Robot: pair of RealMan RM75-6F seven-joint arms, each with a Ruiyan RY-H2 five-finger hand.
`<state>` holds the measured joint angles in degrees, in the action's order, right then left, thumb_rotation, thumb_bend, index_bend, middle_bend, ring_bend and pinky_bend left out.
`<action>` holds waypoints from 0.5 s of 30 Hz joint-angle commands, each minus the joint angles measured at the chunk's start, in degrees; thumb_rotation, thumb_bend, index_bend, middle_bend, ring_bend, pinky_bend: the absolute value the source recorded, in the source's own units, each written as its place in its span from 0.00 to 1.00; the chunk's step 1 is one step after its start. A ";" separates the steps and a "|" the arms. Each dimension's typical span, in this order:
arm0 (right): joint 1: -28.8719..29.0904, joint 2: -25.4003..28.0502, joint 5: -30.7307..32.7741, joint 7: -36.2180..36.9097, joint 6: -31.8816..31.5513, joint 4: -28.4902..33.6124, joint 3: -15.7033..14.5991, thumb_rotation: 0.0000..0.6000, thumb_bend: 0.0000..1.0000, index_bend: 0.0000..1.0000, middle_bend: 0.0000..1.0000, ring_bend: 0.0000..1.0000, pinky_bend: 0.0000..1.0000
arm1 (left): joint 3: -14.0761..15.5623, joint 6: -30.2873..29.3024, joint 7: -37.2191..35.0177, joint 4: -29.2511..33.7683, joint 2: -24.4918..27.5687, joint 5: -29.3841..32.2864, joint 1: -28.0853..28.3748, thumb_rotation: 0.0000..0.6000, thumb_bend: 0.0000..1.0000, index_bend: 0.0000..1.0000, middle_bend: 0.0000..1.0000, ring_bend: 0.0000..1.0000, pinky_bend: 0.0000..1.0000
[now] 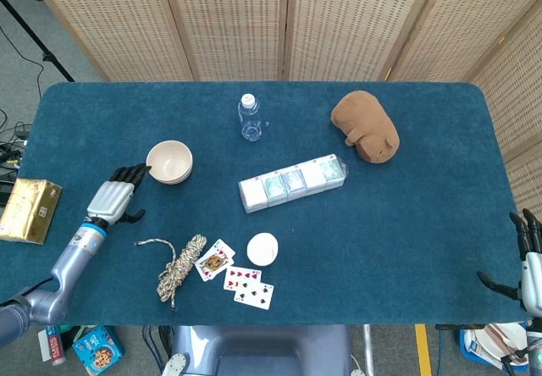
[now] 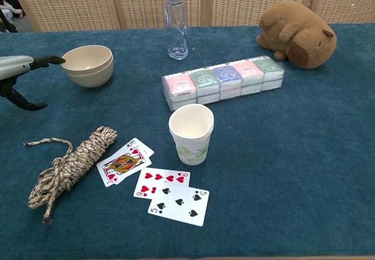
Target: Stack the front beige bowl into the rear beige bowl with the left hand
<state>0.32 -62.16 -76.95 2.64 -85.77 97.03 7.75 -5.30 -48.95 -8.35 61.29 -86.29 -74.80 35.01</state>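
Head view: a tabletop (image 1: 406, 223) covered in dark blue cloth fills the frame, with woven wicker screens (image 1: 288, 20) standing behind its far edge and grey floor showing past the left edge. The beige bowls (image 1: 169, 161) sit nested as one stack near the left edge, toward the far side. The left hand (image 1: 114, 196) lies just beside them on the edge side, fingers spread and holding nothing, dark fingertips close to the rim. The right hand (image 1: 529, 262) hangs off the near right corner, fingers apart and empty. A bottle (image 1: 249, 118) stands toward the far edge, a plush toy (image 1: 366, 127) lies right of it, a row of tissue packs (image 1: 293, 182) sits mid-table, and a rope (image 1: 176, 268), cards (image 1: 237, 276) and a paper cup (image 1: 262, 248) lie along the near edge. A gold box (image 1: 30, 210) rests on the table at the left edge. Chest view: the bowls (image 2: 88, 65) show one inside the other, the left hand (image 2: 17, 72) reaching in from the left edge with a fingertip next to the rim; I cannot tell whether it touches. The cup (image 2: 191, 132) stands in front of the tissue packs (image 2: 225, 81).
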 commanded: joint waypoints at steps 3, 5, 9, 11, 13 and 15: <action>0.01 0.00 -0.01 0.02 0.05 -0.03 -0.03 1.00 0.00 0.00 0.00 0.00 0.00 | 0.01 -0.46 -0.20 -0.03 0.03 -0.36 -0.11 1.00 0.31 0.00 0.00 0.00 0.00; 0.02 0.01 0.00 0.07 0.05 -0.02 -0.02 1.00 0.00 0.00 0.00 0.00 0.00 | -0.20 -0.96 -0.64 0.22 0.17 -0.43 -0.26 1.00 0.32 0.00 0.00 0.00 0.00; -0.02 0.07 0.04 0.14 0.01 -0.01 0.01 1.00 0.00 0.00 0.00 0.00 0.00 | -0.71 -3.62 -3.15 2.39 1.74 -1.63 -1.03 1.00 0.31 0.00 0.00 0.00 0.00; -0.03 0.08 -0.03 0.17 -0.01 0.01 -0.02 1.00 0.00 0.00 0.00 0.00 0.00 | -0.83 -5.80 -4.53 4.25 3.38 -2.71 -1.78 1.00 0.30 0.00 0.00 0.00 0.00; 0.00 0.07 -0.19 0.12 -0.05 0.06 -0.05 1.00 0.00 0.00 0.00 0.00 0.00 | -0.86 -7.78 -5.18 6.06 5.15 -3.46 -2.62 1.00 0.27 0.00 0.00 0.00 0.00; 0.01 0.06 -0.44 0.12 -0.18 0.15 -0.07 1.00 0.00 0.00 0.00 0.00 0.00 | -0.96 -10.00 -5.52 8.35 7.23 -3.68 -3.89 1.00 0.20 0.00 0.00 0.00 0.00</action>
<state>0.32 -62.09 -77.32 2.76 -85.91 97.15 7.70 -6.10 -56.96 -13.10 67.63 -80.98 -77.82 32.44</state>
